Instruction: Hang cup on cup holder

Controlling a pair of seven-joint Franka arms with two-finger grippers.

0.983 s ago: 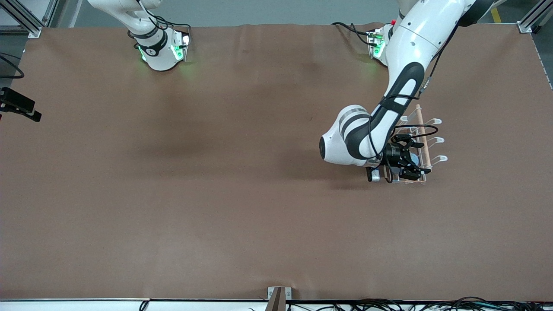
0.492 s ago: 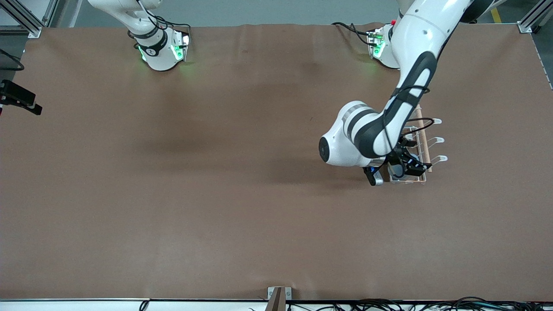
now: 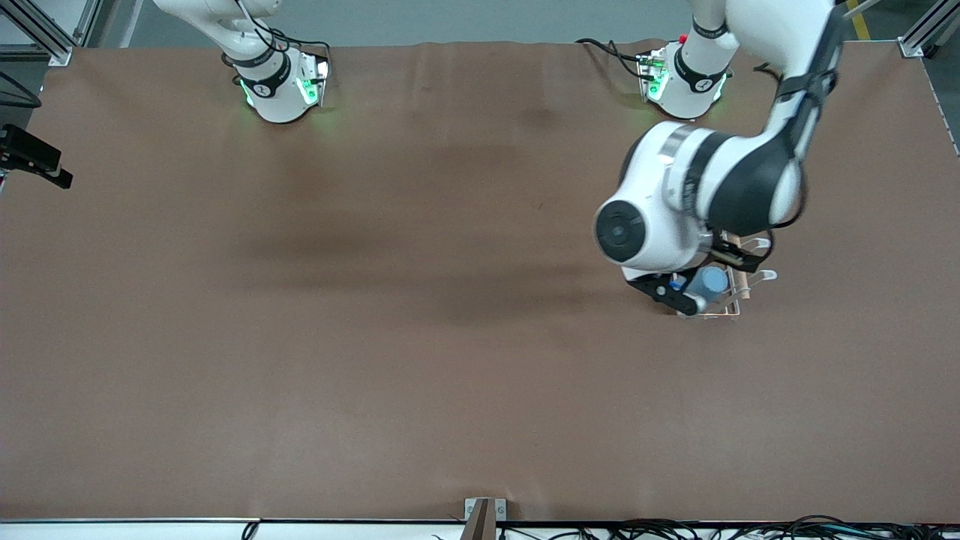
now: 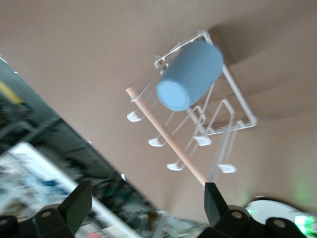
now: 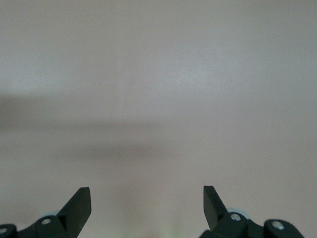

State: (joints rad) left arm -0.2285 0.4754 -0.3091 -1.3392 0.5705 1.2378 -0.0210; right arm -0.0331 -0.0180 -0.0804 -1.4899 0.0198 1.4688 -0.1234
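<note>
The light-blue cup [image 3: 711, 283] hangs mouth-down on a prong of the white wire cup holder [image 3: 759, 276], at the end of the rack nearer the front camera. In the left wrist view the cup [image 4: 190, 74] shows its flat bottom beside the holder's wooden rod [image 4: 166, 136]. My left gripper [image 4: 147, 208] is open and empty, raised over the rack and clear of the cup. In the front view the left gripper [image 3: 705, 274] is largely hidden under its wrist. My right gripper [image 5: 147, 203] is open and empty over bare table; it waits, at the far left edge of the front view.
The brown table [image 3: 375, 300] spreads wide toward the right arm's end. The right arm's base [image 3: 277, 82] and the left arm's base [image 3: 686, 82] stand along its edge. A black device [image 3: 34, 161] sits at the right arm's end.
My left gripper has risen off the rack and swung its wrist up, leaving the cup on the prong. The right arm has moved slightly.
</note>
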